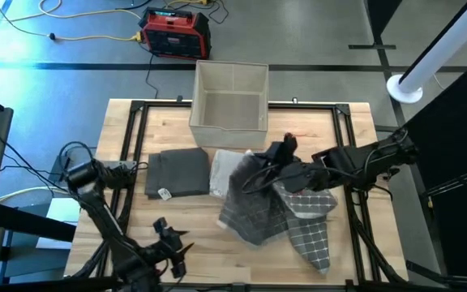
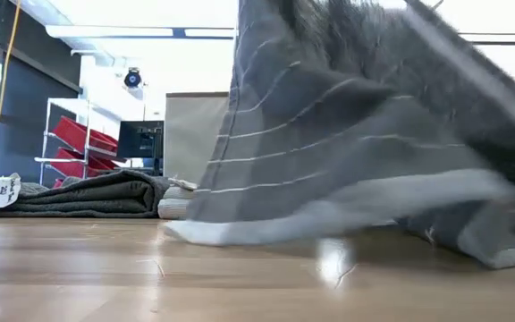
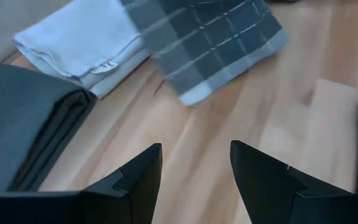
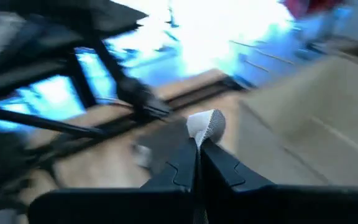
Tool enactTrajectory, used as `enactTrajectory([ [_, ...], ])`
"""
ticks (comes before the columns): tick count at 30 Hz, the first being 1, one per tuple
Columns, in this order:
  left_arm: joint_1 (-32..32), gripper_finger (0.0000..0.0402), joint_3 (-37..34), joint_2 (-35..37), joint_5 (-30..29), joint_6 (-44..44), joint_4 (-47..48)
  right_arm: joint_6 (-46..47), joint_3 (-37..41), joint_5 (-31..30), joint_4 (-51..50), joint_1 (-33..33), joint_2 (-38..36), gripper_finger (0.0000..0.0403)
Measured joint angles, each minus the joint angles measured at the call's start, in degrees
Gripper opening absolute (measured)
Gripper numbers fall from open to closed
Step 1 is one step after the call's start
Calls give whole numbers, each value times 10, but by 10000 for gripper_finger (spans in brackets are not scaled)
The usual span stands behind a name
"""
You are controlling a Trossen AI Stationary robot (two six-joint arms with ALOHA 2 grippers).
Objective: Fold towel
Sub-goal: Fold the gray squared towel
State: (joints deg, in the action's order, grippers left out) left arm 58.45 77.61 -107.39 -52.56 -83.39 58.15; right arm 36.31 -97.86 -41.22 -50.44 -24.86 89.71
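My right claw (image 4: pixel 197 142) is clamped on a pale corner of the grey checked cloth towel (image 1: pixel 258 203), holding it up over the middle of the wooden desk (image 1: pixel 193 235). The towel hangs from the claw, lower edge trailing on the desk; a second checked piece (image 1: pixel 310 235) lies under it, possibly another towel, but I can't say from here. A folded dark grey towel (image 1: pixel 177 172) and a folded pale towel (image 1: pixel 220 172) lie side by side near the beige fabric bin (image 1: pixel 230 96). My left claw (image 3: pixel 194 180) waits at the desk's front edge, fingers apart, holding nothing.
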Motion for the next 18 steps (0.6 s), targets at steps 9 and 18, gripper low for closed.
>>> enactTrajectory([
  [9,-63,180,-2,-59,-50,-19,-23,14,0,17,-7,-36,-1,0],
  [18,-123,125,-142,-22,18,105,-337,14,0,19,-25,-59,-1,0],
])
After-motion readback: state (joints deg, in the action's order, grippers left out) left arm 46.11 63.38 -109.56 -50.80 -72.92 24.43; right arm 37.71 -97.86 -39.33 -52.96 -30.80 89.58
